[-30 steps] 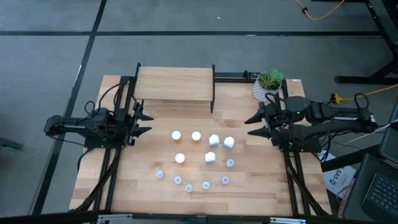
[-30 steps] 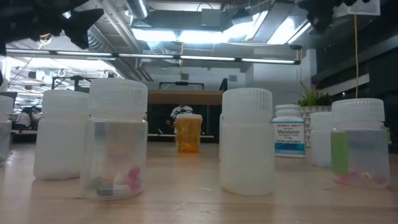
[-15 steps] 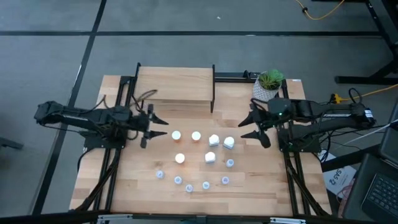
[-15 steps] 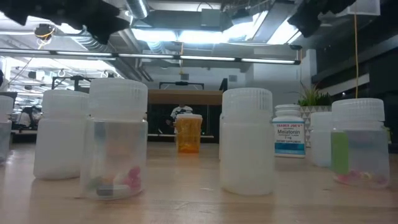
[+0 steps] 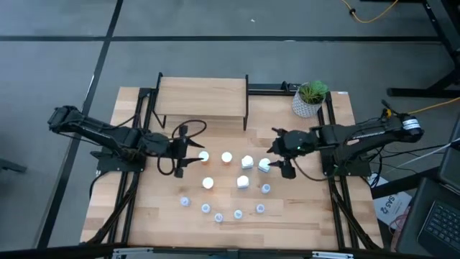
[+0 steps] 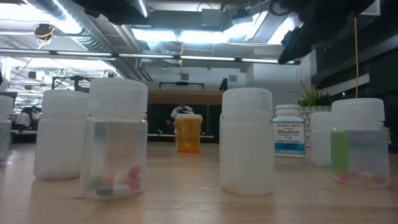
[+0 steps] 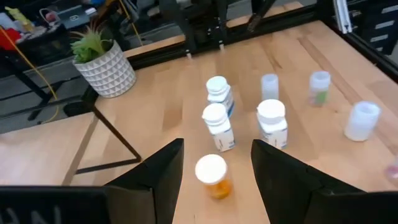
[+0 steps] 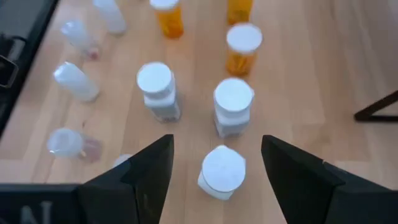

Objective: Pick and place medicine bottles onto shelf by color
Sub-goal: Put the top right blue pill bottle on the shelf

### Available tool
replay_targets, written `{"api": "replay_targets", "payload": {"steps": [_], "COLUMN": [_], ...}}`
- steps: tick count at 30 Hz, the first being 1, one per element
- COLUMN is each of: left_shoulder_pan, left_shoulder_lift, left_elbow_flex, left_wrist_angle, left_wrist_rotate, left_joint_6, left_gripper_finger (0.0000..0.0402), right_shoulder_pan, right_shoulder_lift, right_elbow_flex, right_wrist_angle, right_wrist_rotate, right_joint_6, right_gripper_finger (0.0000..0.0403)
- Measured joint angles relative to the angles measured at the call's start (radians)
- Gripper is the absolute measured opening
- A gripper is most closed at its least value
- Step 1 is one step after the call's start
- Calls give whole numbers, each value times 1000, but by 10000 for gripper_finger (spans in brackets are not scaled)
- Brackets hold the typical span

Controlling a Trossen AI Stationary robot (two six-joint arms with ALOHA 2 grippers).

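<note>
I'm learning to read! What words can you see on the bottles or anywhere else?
"Melatonin": on the white bottle's label, in the low view.
The line above it is the brand name, "Trader Joe's"; the small print below is too blurred to read.
The other bottles show no words that can be read.

Wooden table [image 5: 316,208] carries shelf [image 5: 202,96]; medicine bottles [image 5: 226,157]; potted plant [image 5: 310,98]
</note>
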Motion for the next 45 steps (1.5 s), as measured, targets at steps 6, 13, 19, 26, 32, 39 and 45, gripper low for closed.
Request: {"api": "replay_targets", "payload": {"steps": [6,13,19,26,32,39,45], "left_shoulder_pan": [-16,-17,-16,-16,-16,-16,-16], "left_shoulder_lift": [4,4,4,4,4,3,3], "left_elbow_flex": [4,4,4,3,2,2,2], "left_wrist_angle": [0,0,0,0,0,1,0], "left_wrist_rotate": [-10,-11,-11,-11,-11,-11,-11], "left_joint_6": [-2,-6,-6,-6,-6,-6,-6], "left_gripper_finger": [182,182,182,182,182,182,182], "right_shoulder_pan": [3,3,3,3,3,3,3], "right_shoulder_lift": [93,168,199,203,203,203,202], "right_elbow_flex": [0,-1,-1,-1,-1,-1,-1], "right_wrist_angle": [-1,-6,-5,-5,-5,-5,-5], "right_wrist_rotate": [59,95,78,68,68,68,68], "right_joint_6": [47,85,133,136,136,136,203], "right_gripper_finger": [245,245,245,245,245,245,245]}}
